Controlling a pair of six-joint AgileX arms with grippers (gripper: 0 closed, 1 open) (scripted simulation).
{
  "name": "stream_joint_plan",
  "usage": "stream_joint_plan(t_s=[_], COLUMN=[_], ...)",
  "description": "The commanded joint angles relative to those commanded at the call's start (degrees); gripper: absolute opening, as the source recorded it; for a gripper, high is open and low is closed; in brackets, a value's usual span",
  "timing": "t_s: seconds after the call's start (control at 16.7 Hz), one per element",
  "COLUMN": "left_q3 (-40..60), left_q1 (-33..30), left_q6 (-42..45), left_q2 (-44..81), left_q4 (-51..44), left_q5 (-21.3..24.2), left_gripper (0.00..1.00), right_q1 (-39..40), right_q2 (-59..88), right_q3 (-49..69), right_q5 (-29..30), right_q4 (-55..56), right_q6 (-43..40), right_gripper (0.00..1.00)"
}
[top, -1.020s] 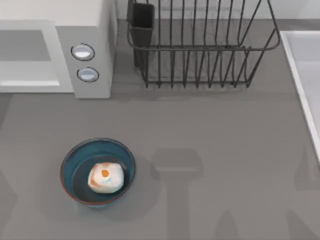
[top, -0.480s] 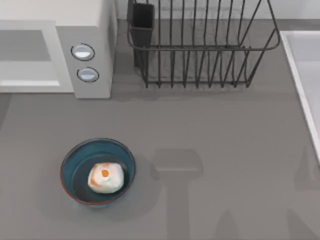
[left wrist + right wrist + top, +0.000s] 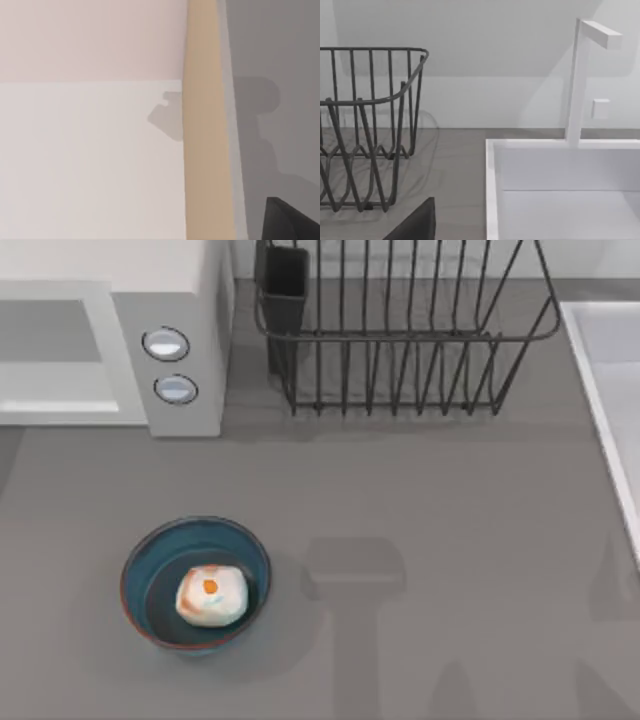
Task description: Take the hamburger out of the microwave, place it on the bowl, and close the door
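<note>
Hamburger: the small cream-white lump with an orange spot on top, the hamburger [image 3: 211,595], lay inside the bowl, a little toward the near side of its well, out of the microwave and touched by neither of my arms.
Bowl: the round deep-blue glazed bowl with a reddish-brown rim [image 3: 131,565] stood on the grey table [image 3: 430,480], at the top view's left, in front of the microwave and well apart from it; I judged that spot gave a short carry from the cavity.
Microwave: the boxy white-grey microwave [image 3: 185,300] sat at the far left corner, its two round silver-blue knobs [image 3: 166,343] facing out on the front panel.
Door: beside the knobs I saw into the open cavity, so I judged the door still open, though the handle was out of sight.
Left gripper: I could not tell how my jaws stood; the left wrist view faced a pale wall and a tan vertical strip [image 3: 202,125].
Right gripper: again I could not tell; the right wrist view looked toward a dark wire dish rack [image 3: 367,125] and a white sink [image 3: 492,175] with its white faucet [image 3: 575,80].
Stage: by my judgement the hamburger was in the bowl but the door was still to be closed, and my left arm was at the microwave for that.
</note>
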Motion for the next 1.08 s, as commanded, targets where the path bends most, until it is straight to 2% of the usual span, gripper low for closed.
stream_joint_plan(t_s=[0.18, 0.66, 1.08], left_q3=[-4.3, -7.0, -24.8], left_q1=[0.1, -1.4, -8.8], left_q6=[0.1, -1.3, -9.6], left_q2=[2.0, -0.2, -13.9], left_q4=[5.3, 7.1, 15.2], left_q5=[0.1, -0.5, -4.2], left_gripper=[0.0, 0.0, 0.0], right_q1=[0.0, 0.0, 0.0], right_q2=[0.0, 0.0, 0.0], right_q3=[0.0, 0.0, 0.0], right_q5=[0.0, 0.0, 0.0], right_q4=[0.0, 0.0, 0.0], right_q6=[0.0, 0.0, 0.0], right_gripper=[1.0, 1.0, 1.0])
